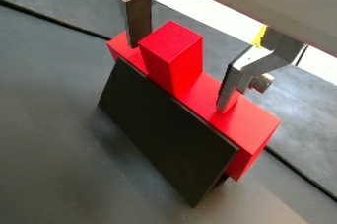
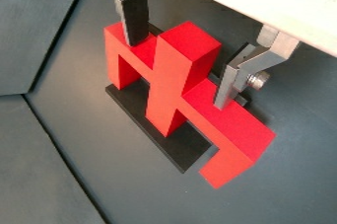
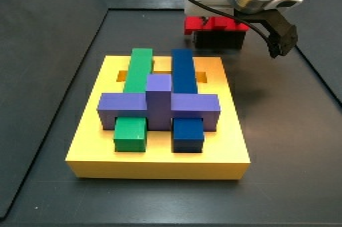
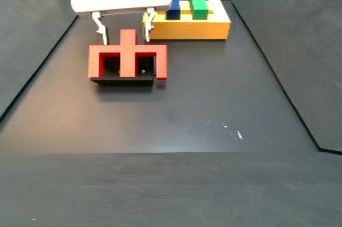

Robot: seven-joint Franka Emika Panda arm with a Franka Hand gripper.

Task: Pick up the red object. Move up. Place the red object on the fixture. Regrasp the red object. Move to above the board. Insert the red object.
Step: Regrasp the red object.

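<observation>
The red object [image 4: 128,62] sits on the fixture [image 4: 127,80], with its long bar lying across the top of the black holder and its short stub pointing up. In both wrist views the stub [image 1: 171,55] stands between the two silver fingers, and the long bar reaches past the fixture [image 2: 165,144] at one end. The pincer [image 1: 184,55] hangs just above the piece. Its jaws are spread wide, one finger [image 2: 132,16] on each side of the stub, and they do not seem to press on it, so the pincer is released. In a side view the pincer [image 4: 120,19] is directly above the red object, between it and the board [image 4: 191,26]. The board [image 3: 160,156] is a yellow slab that carries green, blue and purple blocks [image 3: 158,99]. It lies apart from the fixture on the dark tabletop [image 4: 201,111].
</observation>
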